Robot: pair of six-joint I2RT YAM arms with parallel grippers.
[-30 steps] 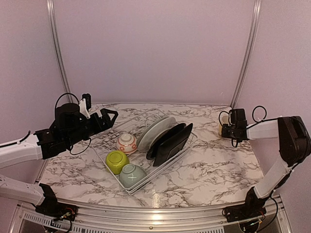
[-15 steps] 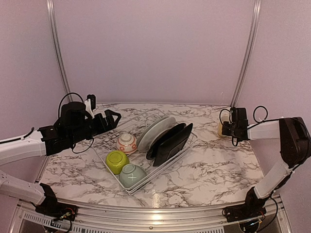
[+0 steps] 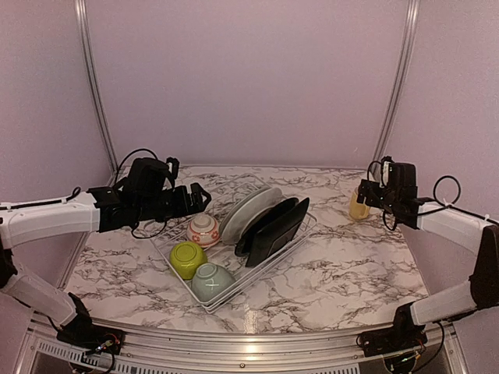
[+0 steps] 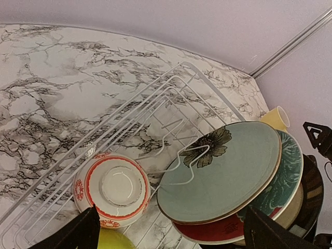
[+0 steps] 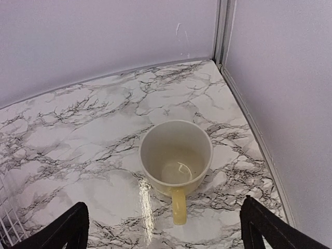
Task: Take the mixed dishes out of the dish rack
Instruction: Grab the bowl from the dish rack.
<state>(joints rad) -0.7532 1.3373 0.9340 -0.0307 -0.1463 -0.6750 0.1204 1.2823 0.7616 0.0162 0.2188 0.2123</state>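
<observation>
The white wire dish rack sits mid-table. In it lie a lime-green bowl, a grey-green bowl and a small red-patterned bowl, all upside down. Round plates and black plates lean on edge beside them. My left gripper hovers open over the rack's left part. Its wrist view has the red-patterned bowl and a flowered plate below my left gripper. The pale yellow mug stands upright on the table, free, with my right gripper open just behind its handle.
The mug stands at the back right, close to the side wall and its metal corner post. Marble tabletop stretches right of the rack. Bare rack wires lie beyond the red-patterned bowl.
My right gripper has opened and let go of the mug, then drawn back from it. My left arm has swung right, over the rack's left part.
</observation>
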